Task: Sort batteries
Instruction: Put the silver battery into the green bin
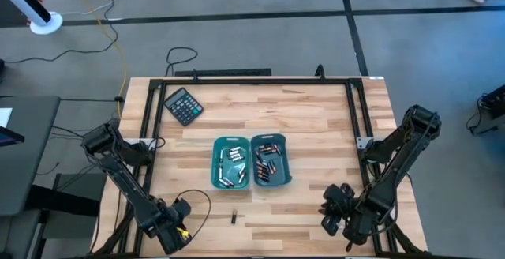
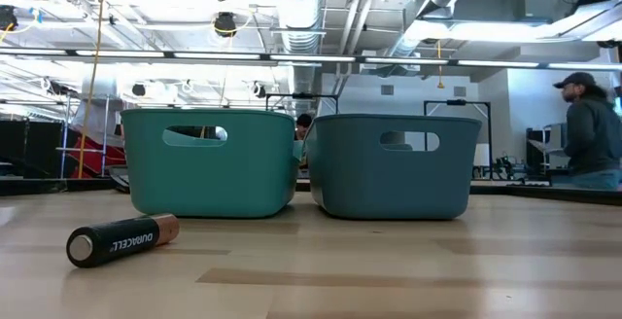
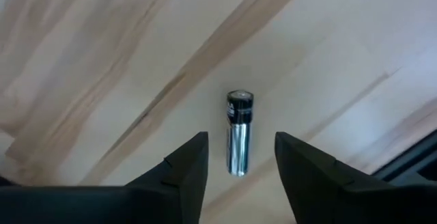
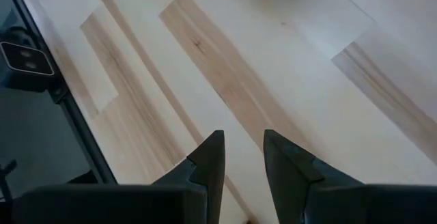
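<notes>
Two teal bins stand side by side mid-table. The left bin (image 1: 233,163) holds silvery batteries and the right bin (image 1: 270,161) holds dark ones with copper ends. One dark, copper-ended battery (image 1: 233,217) (image 2: 121,239) lies on its side on the wood in front of the bins. My left gripper (image 1: 175,227) (image 3: 240,136) is at the near left, pointing down and open. A silvery battery with a black end (image 3: 239,125) shows below it between the fingers, with a gap on each side. My right gripper (image 1: 335,212) (image 4: 243,135) hangs open over bare wood at the near right.
A black calculator (image 1: 183,105) lies at the far left of the table. Black frame rails (image 1: 357,109) run along the table's left, right and far sides. Mostly bare wood lies between the bins and the near edge. A person (image 2: 588,129) stands in the room beyond.
</notes>
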Motion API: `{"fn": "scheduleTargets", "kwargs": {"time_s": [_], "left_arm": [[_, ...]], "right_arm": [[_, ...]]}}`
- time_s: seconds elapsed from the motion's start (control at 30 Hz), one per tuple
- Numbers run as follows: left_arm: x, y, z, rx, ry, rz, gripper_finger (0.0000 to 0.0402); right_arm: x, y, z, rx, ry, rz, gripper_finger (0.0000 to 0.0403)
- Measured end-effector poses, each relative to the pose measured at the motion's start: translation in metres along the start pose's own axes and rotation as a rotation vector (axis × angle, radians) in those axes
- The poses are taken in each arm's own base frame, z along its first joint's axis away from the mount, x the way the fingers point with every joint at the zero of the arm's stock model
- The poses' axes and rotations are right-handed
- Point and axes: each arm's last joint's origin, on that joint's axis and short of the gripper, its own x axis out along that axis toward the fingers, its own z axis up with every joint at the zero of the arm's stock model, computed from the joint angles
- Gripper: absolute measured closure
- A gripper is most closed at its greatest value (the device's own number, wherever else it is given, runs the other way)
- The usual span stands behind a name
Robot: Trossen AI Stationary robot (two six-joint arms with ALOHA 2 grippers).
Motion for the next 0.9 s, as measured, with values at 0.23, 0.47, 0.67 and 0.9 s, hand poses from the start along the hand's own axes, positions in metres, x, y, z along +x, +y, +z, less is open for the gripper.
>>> {"fn": "scheduleTargets", "kwargs": {"time_s": [0.23, 0.47, 0.67, 0.9], "left_arm": [[0.021, 0.003, 0.000, 0.016, 0.018, -0.114, 0.0228], [0.031, 0.015, -0.003, -0.053, 0.050, -0.088, 0.0233], [0.034, 0.019, -0.003, 0.001, 0.049, -0.057, 0.0290], [0.034, 0.022, -0.001, -0.096, 0.000, -0.036, 0.0367]], "right_arm": [[0.000, 0.000, 0.000, 0.000, 0.000, 0.003, 0.0284], [0.000, 0.000, 0.000, -0.004, 0.000, 0.004, 0.0285], [0.000, 0.000, 0.000, -0.015, -0.008, 0.004, 0.0285], [0.000, 0.000, 0.000, -0.033, -0.011, 0.004, 0.0285]]}}
